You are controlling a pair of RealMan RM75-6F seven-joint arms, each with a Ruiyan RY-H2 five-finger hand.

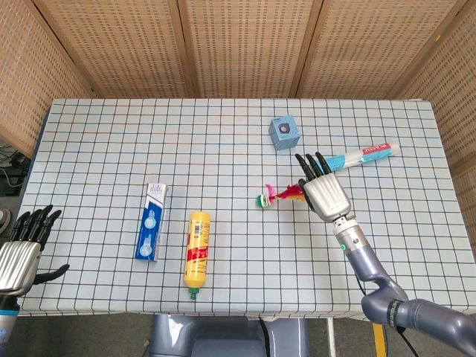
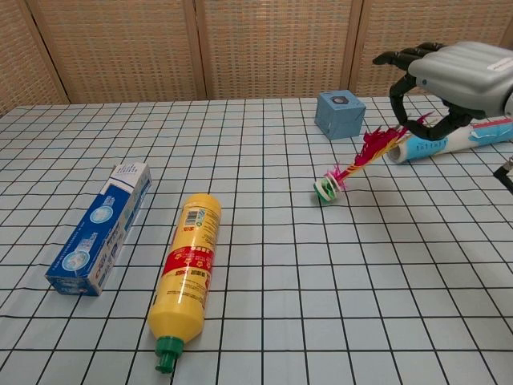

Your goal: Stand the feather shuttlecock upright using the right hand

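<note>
The feather shuttlecock (image 2: pixel 357 164) hangs tilted, its green-and-white base (image 2: pixel 326 189) low at the table and its red and yellow feathers slanting up to the right. My right hand (image 2: pixel 453 76) is raised above the table and grips the feather tips between its curled fingers and thumb. In the head view the shuttlecock (image 1: pixel 275 196) pokes out to the left of the right hand (image 1: pixel 326 195), which hides most of the feathers. My left hand (image 1: pixel 22 249) hangs off the table's front-left corner, fingers spread, holding nothing.
A blue cube (image 2: pixel 340 113) stands behind the shuttlecock, and a roll of plastic wrap lies under the right hand. A yellow bottle (image 2: pixel 186 273) and a blue toothpaste box (image 2: pixel 102 227) lie at the front left.
</note>
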